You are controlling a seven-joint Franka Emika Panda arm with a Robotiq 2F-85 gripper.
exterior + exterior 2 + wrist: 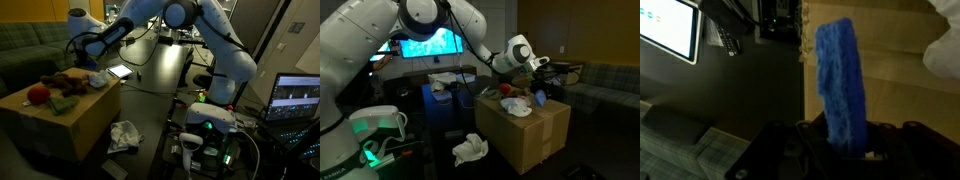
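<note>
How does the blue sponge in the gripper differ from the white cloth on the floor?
The blue sponge is pinched in the gripper and holds its shape over the cardboard box. The white crumpled cloth lies loose and bunched on the floor beside that box. Only the cloth is fabric.

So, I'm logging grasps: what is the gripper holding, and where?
A blue sponge, pinched at one end by the gripper; the rest sticks out from it.

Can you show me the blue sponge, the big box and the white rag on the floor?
blue sponge [840,80]: wrist view, its middle.
box [535,140]: in an exterior view, its front side.
white rag [124,135]: in an exterior view, its crumpled middle.
</note>
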